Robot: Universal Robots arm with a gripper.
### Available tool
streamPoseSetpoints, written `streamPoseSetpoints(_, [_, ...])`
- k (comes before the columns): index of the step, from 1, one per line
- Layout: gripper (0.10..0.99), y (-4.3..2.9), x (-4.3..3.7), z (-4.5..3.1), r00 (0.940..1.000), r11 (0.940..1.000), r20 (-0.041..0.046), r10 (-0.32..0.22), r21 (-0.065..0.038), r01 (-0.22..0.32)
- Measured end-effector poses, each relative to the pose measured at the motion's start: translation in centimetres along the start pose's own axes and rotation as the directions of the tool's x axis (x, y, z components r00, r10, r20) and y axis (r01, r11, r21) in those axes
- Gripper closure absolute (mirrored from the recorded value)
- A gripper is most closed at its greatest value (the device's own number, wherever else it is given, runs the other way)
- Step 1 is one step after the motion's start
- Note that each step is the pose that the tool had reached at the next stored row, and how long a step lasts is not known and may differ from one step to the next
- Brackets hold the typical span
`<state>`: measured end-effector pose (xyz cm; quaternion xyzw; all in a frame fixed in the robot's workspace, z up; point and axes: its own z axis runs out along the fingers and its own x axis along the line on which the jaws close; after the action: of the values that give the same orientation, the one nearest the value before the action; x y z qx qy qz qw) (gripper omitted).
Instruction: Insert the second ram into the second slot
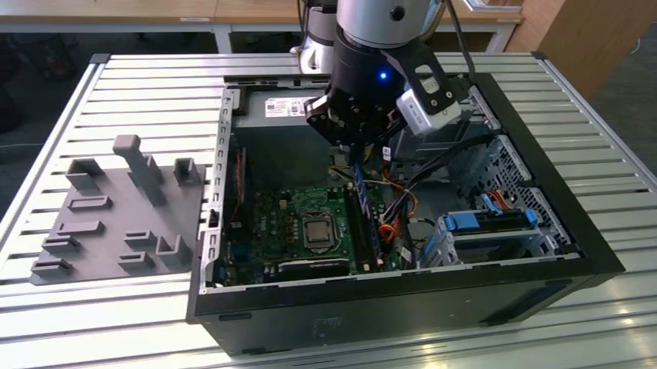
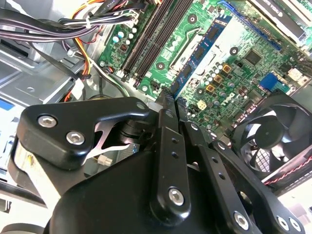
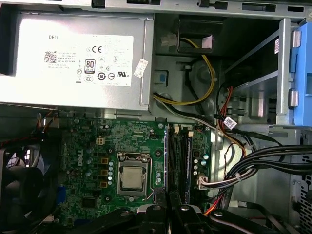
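My gripper (image 1: 355, 138) hangs inside the open computer case (image 1: 575, 238), above the green motherboard (image 1: 298, 223). It is shut on the second ram (image 2: 200, 56), a thin blue stick with dark chips that juts out from the fingertips (image 2: 165, 105). In the exterior view the ram (image 1: 356, 178) points down toward the long dark memory slots (image 1: 361, 227), its lower end a little above them. In both wrist views the slots (image 2: 156, 34) (image 3: 178, 161) lie side by side beyond the gripper (image 3: 169, 209). I cannot tell which slot is filled.
Bundled cables (image 3: 253, 165) run beside the slots. The processor socket (image 3: 132, 178) and a black fan (image 2: 273, 136) sit on the slots' other side. A power supply (image 3: 78, 58) fills the case's far end. A grey fixture plate (image 1: 118, 215) lies on the slatted table at the exterior view's left.
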<state>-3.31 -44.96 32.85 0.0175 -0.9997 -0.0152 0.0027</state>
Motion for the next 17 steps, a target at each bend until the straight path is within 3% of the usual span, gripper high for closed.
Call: streamPoseSetpoints(17, [0.949,-0.01,0.00,0.32,1.0000,1.0000,-0.0001,0.000,0.000,0.000])
